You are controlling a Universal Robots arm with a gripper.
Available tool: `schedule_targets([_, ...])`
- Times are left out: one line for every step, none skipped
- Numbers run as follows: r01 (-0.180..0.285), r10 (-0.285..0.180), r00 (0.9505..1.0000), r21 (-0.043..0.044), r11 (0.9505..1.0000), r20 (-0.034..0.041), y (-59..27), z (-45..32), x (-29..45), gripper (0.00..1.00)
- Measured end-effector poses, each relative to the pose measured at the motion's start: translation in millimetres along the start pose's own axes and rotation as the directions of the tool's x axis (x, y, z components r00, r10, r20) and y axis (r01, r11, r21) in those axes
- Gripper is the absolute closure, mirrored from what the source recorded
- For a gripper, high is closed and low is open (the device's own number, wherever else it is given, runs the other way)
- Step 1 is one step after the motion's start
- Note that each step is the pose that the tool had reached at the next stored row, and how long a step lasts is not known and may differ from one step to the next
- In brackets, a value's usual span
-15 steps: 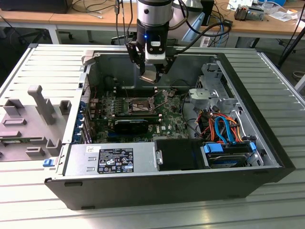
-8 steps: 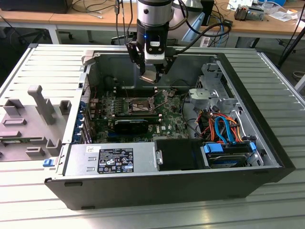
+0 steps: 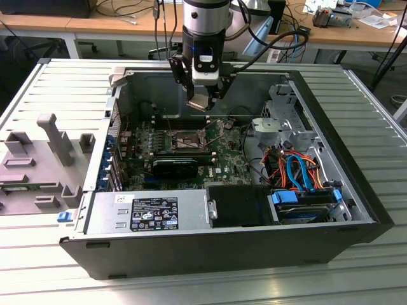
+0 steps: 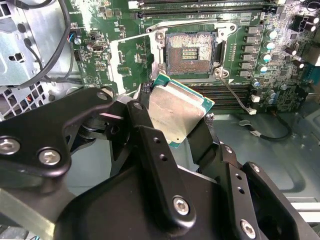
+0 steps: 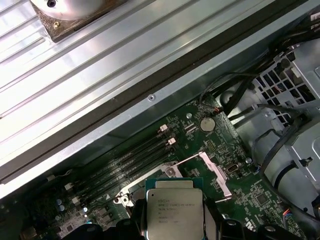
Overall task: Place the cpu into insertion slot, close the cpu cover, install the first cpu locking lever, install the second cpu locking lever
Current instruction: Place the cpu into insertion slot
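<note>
Claw clamped on the cpu above the open socket

The claw (image 3: 202,100) grips the cpu (image 4: 172,107) by two opposite edges, at the end of an arm that comes straight down into the open computer case (image 3: 210,251) on the ribbed surface (image 3: 38,279). The cpu shows a silvery lid with a green rim and hangs tilted above the motherboard, clear of the insertion slot (image 4: 192,52). The slot lies bare, with the cpu cover (image 4: 116,60) swung open beside it.

Arm (image 3: 205,16): silver cylindrical wrist, black cable (image 3: 264,49) alongside. Gripper (image 4: 172,122): matte black linkage fingers (image 4: 150,145), silver socket-head screws (image 4: 181,204).
</note>
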State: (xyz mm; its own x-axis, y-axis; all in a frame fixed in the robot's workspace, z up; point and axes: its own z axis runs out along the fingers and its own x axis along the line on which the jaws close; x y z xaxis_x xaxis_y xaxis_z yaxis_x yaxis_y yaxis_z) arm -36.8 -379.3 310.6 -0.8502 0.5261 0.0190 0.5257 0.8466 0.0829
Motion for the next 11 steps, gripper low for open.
schedule_targets([-0.004, 0.004, 1.0000, 0.0000, 1.0000, 0.0003, 0.0, 0.1, 0.0, 0.45])
schedule_targets([-0.008, 0.008, 1.0000, -0.0001, 1.0000, 0.0007, 0.0, 0.1, 0.0, 0.45])
schedule_targets([-0.012, 0.012, 0.9999, -0.0002, 0.9999, 0.0010, 0.0, 0.2, 0.0, 0.45])
schedule_targets([-0.014, 0.014, 0.9999, -0.0003, 0.9999, 0.0012, 0.0, 0.3, 0.0, 0.45])
schedule_targets([-0.018, 0.018, 0.9998, -0.0003, 0.9998, 0.0015, 0.0, 0.3, 0.0, 0.45])
schedule_targets([-0.021, 0.021, 0.9998, -0.0004, 0.9998, 0.0018, 0.0, 0.4, 0.0, 0.45])
schedule_targets([-0.023, 0.023, 0.9997, -0.0004, 0.9997, 0.0019, 0.0, 0.4, 0.0, 0.45])
schedule_targets([-0.025, 0.025, 0.9997, -0.0005, 0.9997, 0.0020, 0.0, 0.5, 0.0, 0.45])
schedule_targets([-0.027, 0.027, 0.9996, -0.0006, 0.9996, 0.0023, 0.0, 0.5, 0.0, 0.45])
schedule_targets([-0.029, 0.029, 0.9996, -0.0006, 0.9996, 0.0024, -0.1, 0.5, 0.0, 0.45])
schedule_targets([-0.033, 0.033, 0.9995, -0.0006, 0.9995, 0.0027, 0.0, 0.6, 0.0, 0.45])
